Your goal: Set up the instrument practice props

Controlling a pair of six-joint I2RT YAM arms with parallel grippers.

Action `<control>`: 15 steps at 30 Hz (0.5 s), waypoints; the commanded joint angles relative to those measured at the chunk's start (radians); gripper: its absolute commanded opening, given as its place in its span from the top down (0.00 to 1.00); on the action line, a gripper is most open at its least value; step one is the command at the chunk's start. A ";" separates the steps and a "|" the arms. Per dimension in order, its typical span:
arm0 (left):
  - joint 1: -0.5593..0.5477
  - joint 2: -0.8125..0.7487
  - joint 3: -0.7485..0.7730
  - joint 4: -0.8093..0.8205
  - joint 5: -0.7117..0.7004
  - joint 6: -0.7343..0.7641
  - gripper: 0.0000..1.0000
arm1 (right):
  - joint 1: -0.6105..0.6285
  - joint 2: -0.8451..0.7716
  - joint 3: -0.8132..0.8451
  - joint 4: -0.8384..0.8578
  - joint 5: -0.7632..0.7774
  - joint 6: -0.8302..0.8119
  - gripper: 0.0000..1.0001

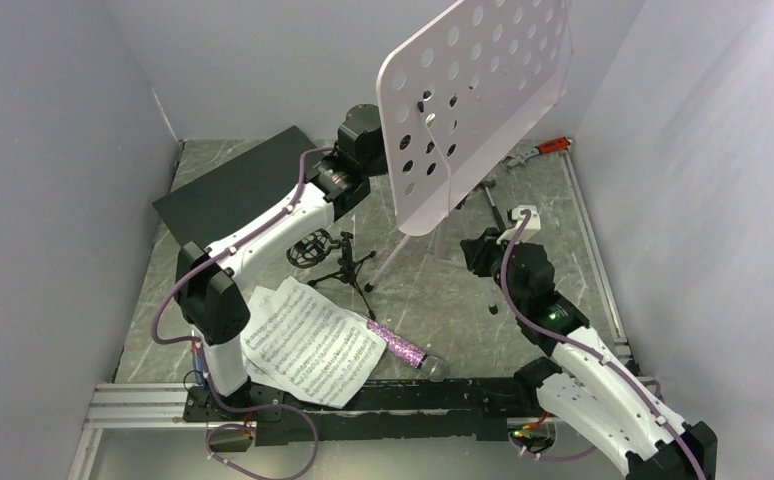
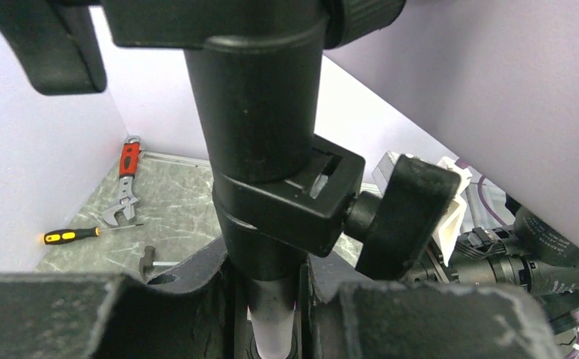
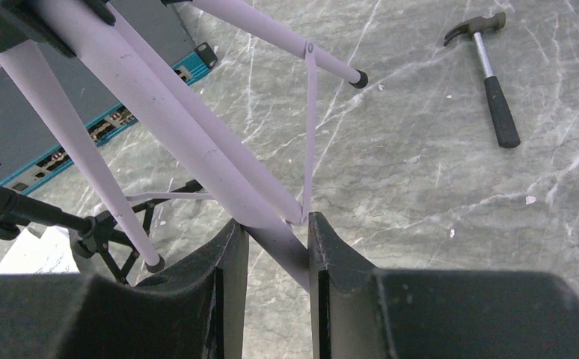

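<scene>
The pale-lilac perforated music stand [image 1: 473,100] is up at the back middle, its plate tilted. My left gripper [image 1: 355,150] is shut on its pole [image 2: 271,318] just under the black collar [image 2: 271,187]. My right gripper [image 1: 483,250] is shut on one tripod leg [image 3: 271,243], well above the table. The white sheet-music pages [image 1: 308,340] lie at the near left. The purple glitter microphone [image 1: 403,350] lies beside them. The small black mic stand [image 1: 343,265] stands between the pages and the tripod, and shows in the right wrist view [image 3: 107,232].
A dark flat box with a teal edge [image 1: 233,185] lies at the back left. A hammer [image 3: 492,82] lies near the tripod's far foot. A red wrench [image 2: 126,187] and a screwdriver [image 2: 77,235] lie at the back right. Walls close in on three sides.
</scene>
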 commanded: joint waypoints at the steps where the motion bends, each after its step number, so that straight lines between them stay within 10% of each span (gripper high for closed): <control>1: 0.072 -0.151 0.213 0.440 -0.032 -0.020 0.97 | -0.079 0.039 -0.060 -0.202 0.188 0.151 1.00; 15: 0.074 -0.170 0.087 0.482 -0.032 -0.056 0.97 | -0.104 0.049 -0.045 -0.175 0.146 0.114 1.00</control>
